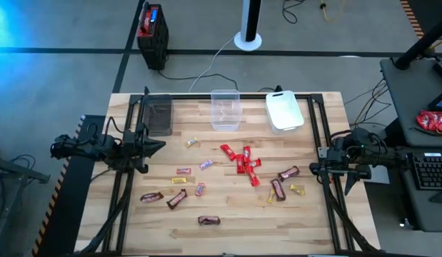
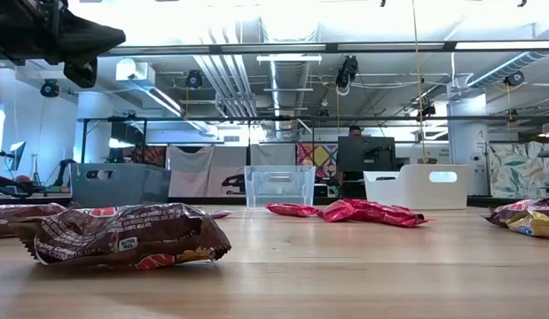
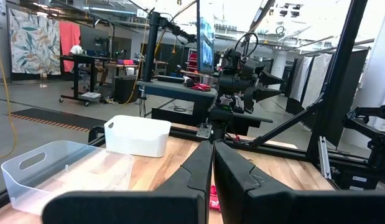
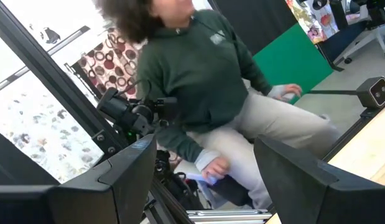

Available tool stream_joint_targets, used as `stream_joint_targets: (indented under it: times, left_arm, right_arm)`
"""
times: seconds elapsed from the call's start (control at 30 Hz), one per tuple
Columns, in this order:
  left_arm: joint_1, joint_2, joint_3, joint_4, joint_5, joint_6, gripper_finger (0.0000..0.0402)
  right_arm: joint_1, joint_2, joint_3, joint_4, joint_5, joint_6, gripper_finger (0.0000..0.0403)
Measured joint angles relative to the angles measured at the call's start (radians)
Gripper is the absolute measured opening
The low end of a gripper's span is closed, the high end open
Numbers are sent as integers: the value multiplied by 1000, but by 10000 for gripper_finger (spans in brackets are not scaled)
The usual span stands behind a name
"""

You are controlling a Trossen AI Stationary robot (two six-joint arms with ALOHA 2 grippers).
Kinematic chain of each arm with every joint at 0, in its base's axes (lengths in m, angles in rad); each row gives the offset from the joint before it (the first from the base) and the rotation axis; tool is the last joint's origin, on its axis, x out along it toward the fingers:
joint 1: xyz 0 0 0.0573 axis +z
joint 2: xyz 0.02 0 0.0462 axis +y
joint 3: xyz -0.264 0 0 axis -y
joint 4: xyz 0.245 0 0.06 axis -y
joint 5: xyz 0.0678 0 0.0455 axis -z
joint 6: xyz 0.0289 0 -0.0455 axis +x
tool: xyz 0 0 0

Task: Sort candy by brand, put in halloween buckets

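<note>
While parked at opposite table edges, both arms off the candy: left gripper (image 1: 158, 145) at the left edge, fingers (image 3: 198, 165) pressed together, clenched on nothing; right gripper (image 1: 317, 169) at the right edge, fingers (image 4: 127, 165) spread wide, released.

Nearest on the wood, dark brown bars (image 1: 208, 220) scattered left and centre, with tiny yellow and pink pieces (image 1: 181, 181) just beyond. Right of centre, a cluster of shiny red bars (image 1: 245, 163) touching one another; more brown bars (image 1: 278, 188) further right.

Along the far edge, well apart from the candy: dark grey bin (image 1: 159, 116) left, clear bin (image 1: 225, 110) centre, white bin (image 1: 284, 111) right.

Beyond the table's near edge, towards the right, a seated person in a green top (image 4: 198, 81).
</note>
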Motion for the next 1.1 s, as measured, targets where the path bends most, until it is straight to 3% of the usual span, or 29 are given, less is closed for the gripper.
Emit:
stream_joint_targets:
  times: [0.73, 1.1]
  left_arm:
    - [0, 0, 0, 6, 0, 1, 0]
    - [0, 0, 0, 177, -1, -1, 0]
  right_arm:
    - [0, 0, 0, 11, 0, 0, 265]
    - [0, 0, 0, 31, 0, -74, 265]
